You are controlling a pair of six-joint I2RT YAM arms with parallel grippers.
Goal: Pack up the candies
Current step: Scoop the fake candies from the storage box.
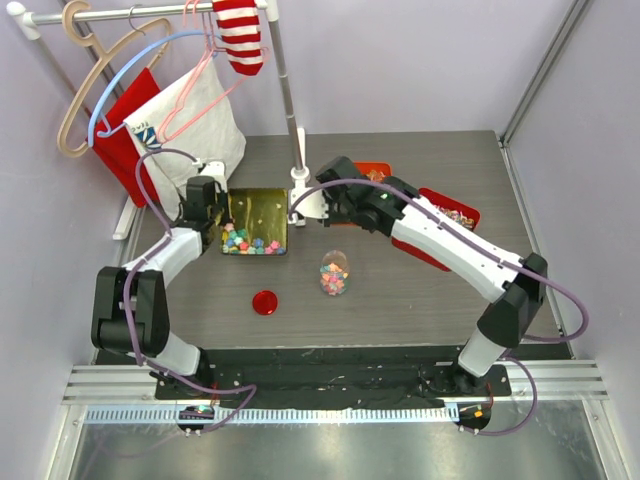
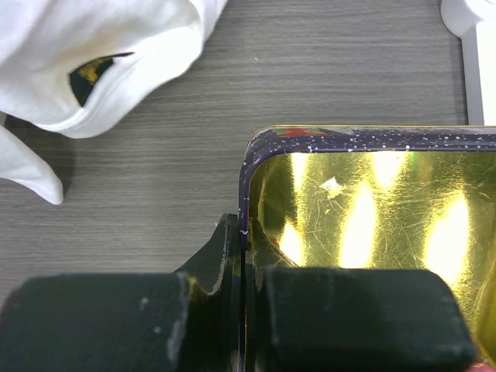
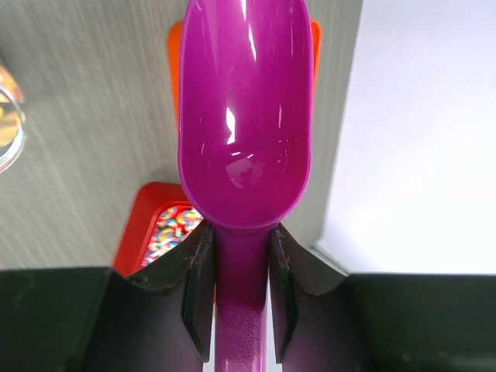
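Your candies (image 1: 250,242), chunky star-shaped sweets in pink, yellow, green, blue and orange, lie loose along the lower side of the gold-lined rectangular tin (image 2: 372,209), left of centre in the top view. More sit in the small clear jar (image 1: 334,272) at centre. Judge them light, hard and quick to roll. They are big enough to pinch, but lift them with the empty glossy purple plastic scoop (image 3: 244,116). The right gripper (image 3: 240,263) clamps its handle, and the left gripper (image 2: 244,256) is pinched tight on the tin's rim.

Pastel candies (image 1: 250,241), gold tin (image 2: 372,217), magenta scoop (image 3: 244,116).
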